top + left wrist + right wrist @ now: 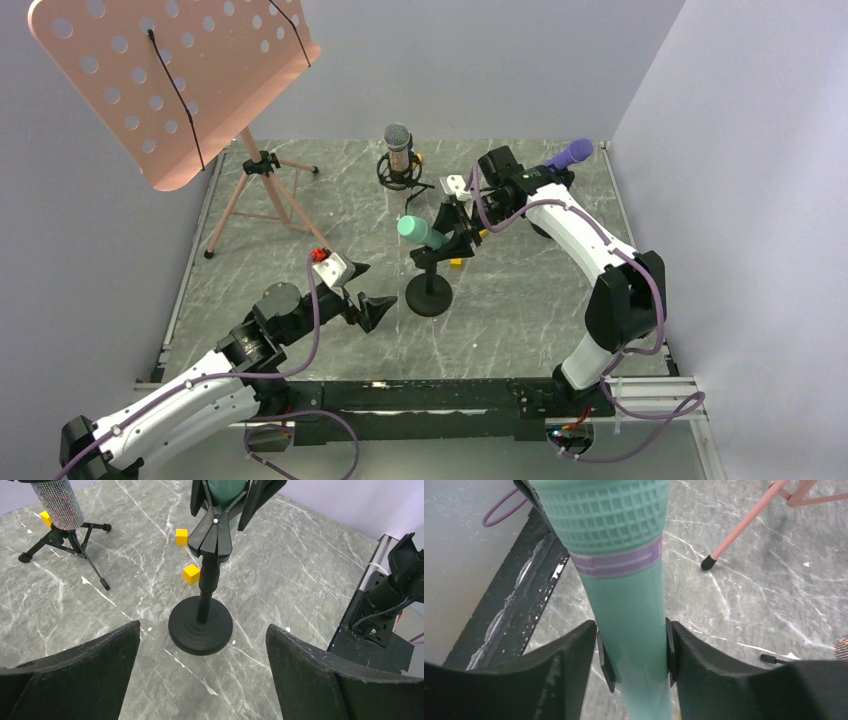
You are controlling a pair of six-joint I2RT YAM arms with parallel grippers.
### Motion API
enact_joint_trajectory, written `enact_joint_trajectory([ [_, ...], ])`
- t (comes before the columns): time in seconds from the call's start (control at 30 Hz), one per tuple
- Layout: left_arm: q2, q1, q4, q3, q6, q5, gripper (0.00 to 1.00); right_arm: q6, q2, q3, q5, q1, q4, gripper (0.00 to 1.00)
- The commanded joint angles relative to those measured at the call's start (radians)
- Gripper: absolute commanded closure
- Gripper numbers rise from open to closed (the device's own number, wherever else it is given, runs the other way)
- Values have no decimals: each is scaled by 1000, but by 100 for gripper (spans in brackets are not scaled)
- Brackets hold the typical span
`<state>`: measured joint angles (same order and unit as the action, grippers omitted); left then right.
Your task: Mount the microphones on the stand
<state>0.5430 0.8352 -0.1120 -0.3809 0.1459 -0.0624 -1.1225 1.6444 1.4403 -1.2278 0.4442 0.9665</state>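
The mint green microphone point(420, 231) lies tilted in the clip point(216, 535) of a black stand with a round base point(429, 296). My right gripper point(447, 230) is shut on its body; in the right wrist view the fingers point(574, 655) press both sides of the green shaft point(629, 605). My left gripper point(365, 292) is open and empty, just left of the base point(200, 625). The glittery silver-pink microphone point(399, 150) stands on a small black tripod at the back. The purple microphone point(570, 154) sticks up at the back right behind my right arm.
A pink perforated music stand point(170, 80) on tripod legs point(262, 195) fills the back left; one leg shows in the right wrist view point(734, 535). Small yellow cubes point(191, 573) lie behind the round base. Walls close in the table's back and right.
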Motion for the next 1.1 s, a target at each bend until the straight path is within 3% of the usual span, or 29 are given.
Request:
enact_joint_trajectory([
  [0.0, -18, 1, 11, -7, 15, 14, 1, -29, 7, 44, -22, -6, 38, 51],
  [0.17, -8, 1, 20, -18, 12, 12, 1, -31, 1, 53, -10, -8, 30, 66],
  [0.37, -13, 1, 35, -26, 6, 13, 1, 43, 0, 130, -46, -49, -15, 70],
  [0.63, -34, 1, 49, -25, 3, 24, 1, 301, -1, 233, -90, -190, -206, 74],
  [1.07, -26, 1, 39, -26, 7, 23, 1, 728, 180, 405, 180, -343, -723, 74],
])
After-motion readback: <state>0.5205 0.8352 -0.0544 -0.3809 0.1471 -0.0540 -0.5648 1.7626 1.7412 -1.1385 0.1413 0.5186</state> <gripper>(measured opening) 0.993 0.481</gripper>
